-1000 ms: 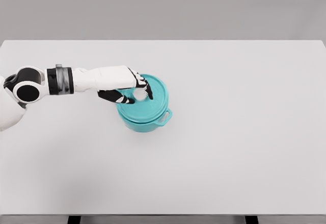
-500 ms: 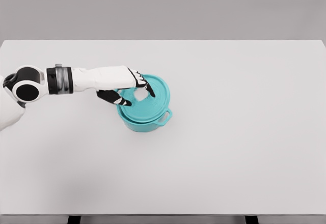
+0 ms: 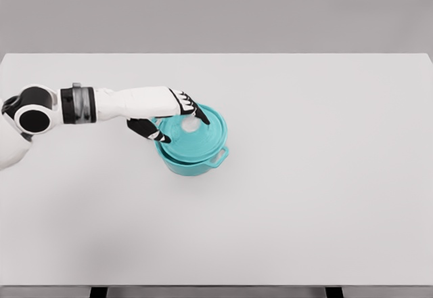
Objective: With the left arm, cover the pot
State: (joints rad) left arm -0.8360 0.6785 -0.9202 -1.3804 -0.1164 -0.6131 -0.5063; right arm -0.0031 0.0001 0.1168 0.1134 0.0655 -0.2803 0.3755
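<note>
A teal pot (image 3: 196,162) with side handles stands left of the table's middle. Its teal lid (image 3: 199,139) lies askew on top, with a white knob (image 3: 190,126) at the centre. My left hand (image 3: 181,127) hovers over the lid's left part. Its fingers (image 3: 200,114) are spread apart, the thumb (image 3: 154,134) at the lid's left rim, and the knob shows free between them. The left arm reaches in from the left edge. The right arm is out of view.
The white table (image 3: 304,176) spreads wide around the pot, with its front edge near the picture's bottom. A grey wall stands behind it.
My left hand's fingers have opened away from the lid's knob and spread. The lid has moved a little to the right on the pot.
</note>
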